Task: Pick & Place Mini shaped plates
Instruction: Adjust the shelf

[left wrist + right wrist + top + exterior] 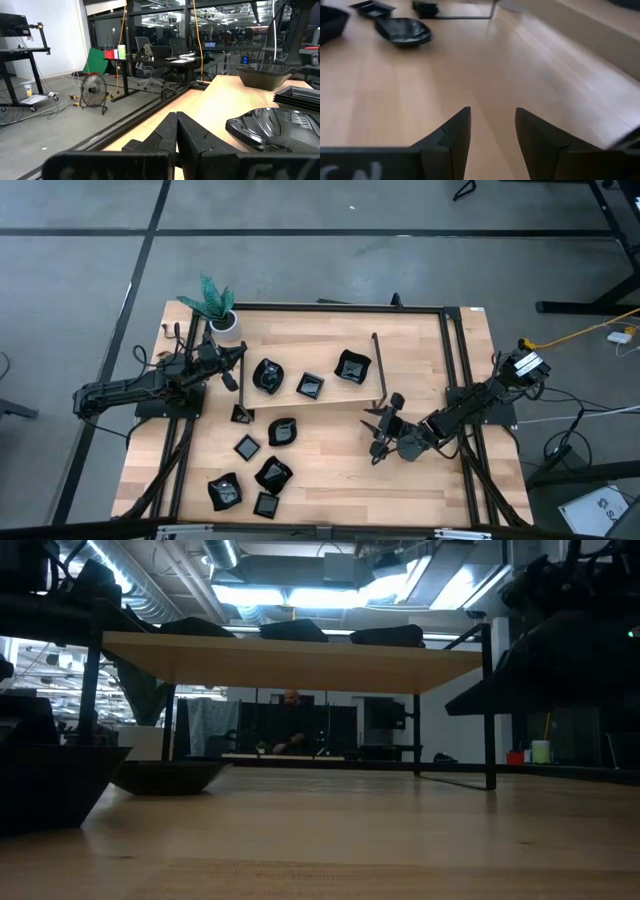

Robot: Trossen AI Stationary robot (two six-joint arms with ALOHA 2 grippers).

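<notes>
A wooden table (330, 470) is seen from above, and a raised wooden shelf (330, 345) stands on its far half. Three of the mini shaped plates are placed on the shelf: a rounded plate (267, 376) at 9 o'clock from the shelf's middle, a small square plate (310, 387) near the front edge, and a deeper square plate (352, 366) at 3 o'clock.

The other plates lie on the table toward 7 o'clock from the shelf. A small plate (242, 415) is found just below the shelf's left front corner, a rounded one (283, 431) is beside it, and a diamond-set square one (247, 447) is a little lower. Three more (272, 474), (225, 491), (266, 505) are grouped near the front edge. A white pot with a green plant (222, 315) stands at the far left corner.

The left gripper (232, 370) is held at the left end of the shelf, just beside the rounded plate. In the left wrist view its fingers (167, 135) are pressed together with nothing between them, and a stack of glossy plates (272, 127) is seen close by.

The right gripper (383, 430) is held low above the bare wood at 5 o'clock from the shelf, well apart from the plates. Its fingers (457, 132) are spread apart and hold nothing.

In the low view a shallow plate (165, 776) rests on the table under the shelf.
</notes>
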